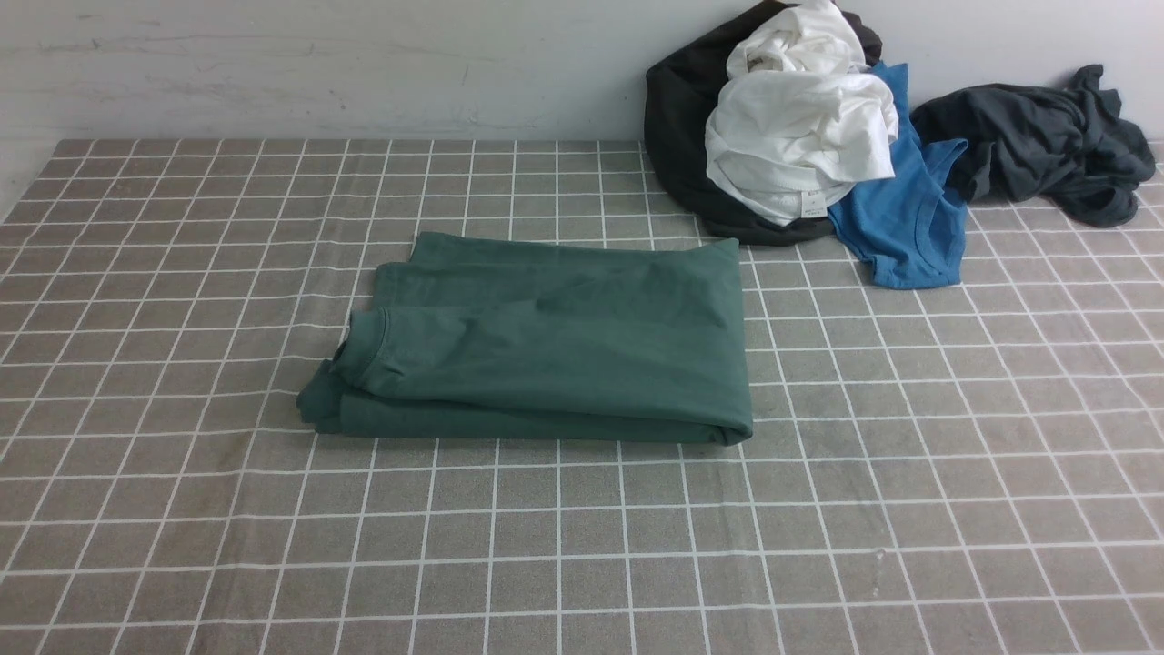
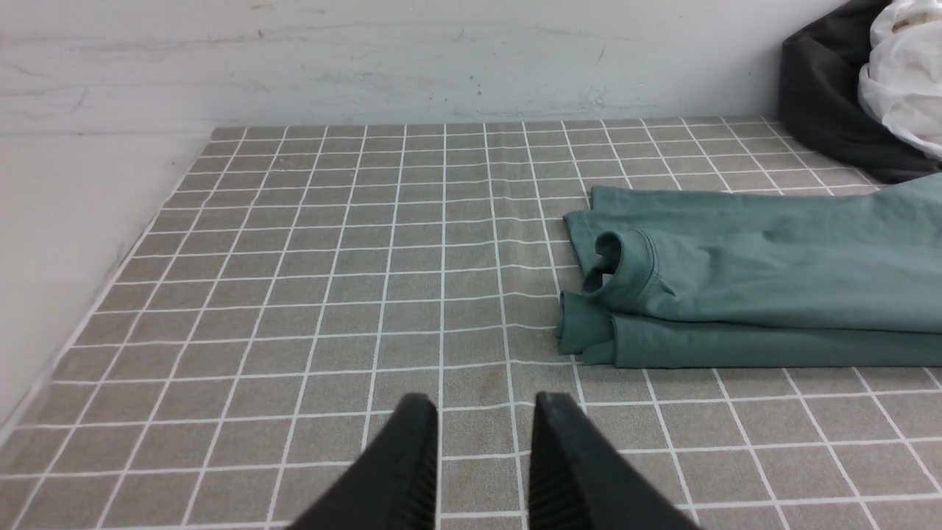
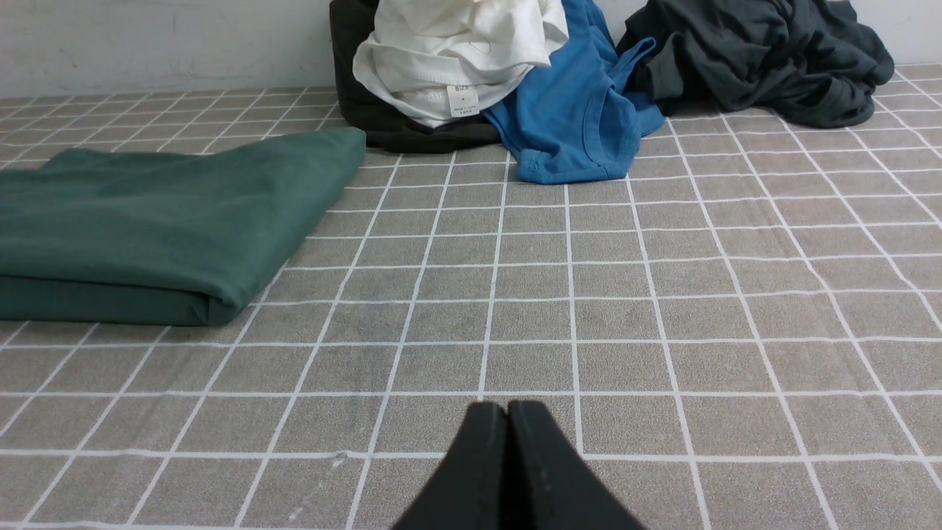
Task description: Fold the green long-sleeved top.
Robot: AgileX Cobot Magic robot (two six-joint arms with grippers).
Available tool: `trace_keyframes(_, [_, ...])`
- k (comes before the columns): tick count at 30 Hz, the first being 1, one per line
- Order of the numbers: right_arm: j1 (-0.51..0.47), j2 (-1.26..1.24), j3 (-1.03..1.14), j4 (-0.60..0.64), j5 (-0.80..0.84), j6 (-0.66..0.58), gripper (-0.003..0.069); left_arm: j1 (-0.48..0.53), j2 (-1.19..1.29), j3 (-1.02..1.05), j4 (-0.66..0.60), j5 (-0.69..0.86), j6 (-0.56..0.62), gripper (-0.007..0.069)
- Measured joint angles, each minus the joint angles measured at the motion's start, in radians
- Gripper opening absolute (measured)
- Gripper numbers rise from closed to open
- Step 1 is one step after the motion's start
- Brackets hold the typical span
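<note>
The green long-sleeved top point(image 1: 555, 346) lies folded into a flat rectangle in the middle of the checked tablecloth, with a sleeve cuff on top at its left end. It also shows in the left wrist view point(image 2: 751, 287) and the right wrist view point(image 3: 154, 221). Its neck label and chest logo are hidden. My left gripper point(image 2: 482, 412) is open and empty, high over the cloth, to the near left of the top. My right gripper point(image 3: 508, 416) is shut and empty, over bare cloth to the near right of the top. Neither gripper shows in the front view.
A pile of clothes sits at the back right against the wall: a white garment point(image 1: 800, 127) on a black one point(image 1: 682, 118), a bright blue shirt point(image 1: 900, 218) and a dark grey garment point(image 1: 1046, 136). The tablecloth's left edge point(image 2: 96, 309) shows in the left wrist view.
</note>
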Motion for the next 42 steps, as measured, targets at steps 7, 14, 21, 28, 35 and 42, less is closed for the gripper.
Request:
trace_keyframes(7, [0.0,0.0,0.0,-0.001,0.001,0.0,-0.0014,0.047,0.0,0.175,-0.054,-0.149,-0.001,0.017])
trace_keyframes(14, [0.0,0.0,0.0,-0.001,0.001,0.0,-0.0014,0.051,0.0,0.381,-0.113,-0.372,0.008,0.0011])
trace_keyframes(21, [0.0,0.0,-0.001,-0.001,0.001,0.0,-0.0014,0.051,0.0,0.385,-0.133,-0.342,0.094,-0.0008])
trace_keyframes(28, [0.0,0.0,-0.001,-0.001,0.001,0.0,-0.0014,0.051,0.0,0.385,-0.19,-0.34,0.139,-0.0008])
trace_keyframes(35, [0.0,0.0,-0.001,-0.001,0.001,0.0,-0.0014,0.051,0.0,0.385,-0.199,-0.34,0.139,-0.0008])
trace_keyframes(42, [0.0,0.0,-0.001,-0.001,0.001,0.0,-0.0014,0.051,0.0,0.385,-0.2,-0.34,0.139,-0.0008])
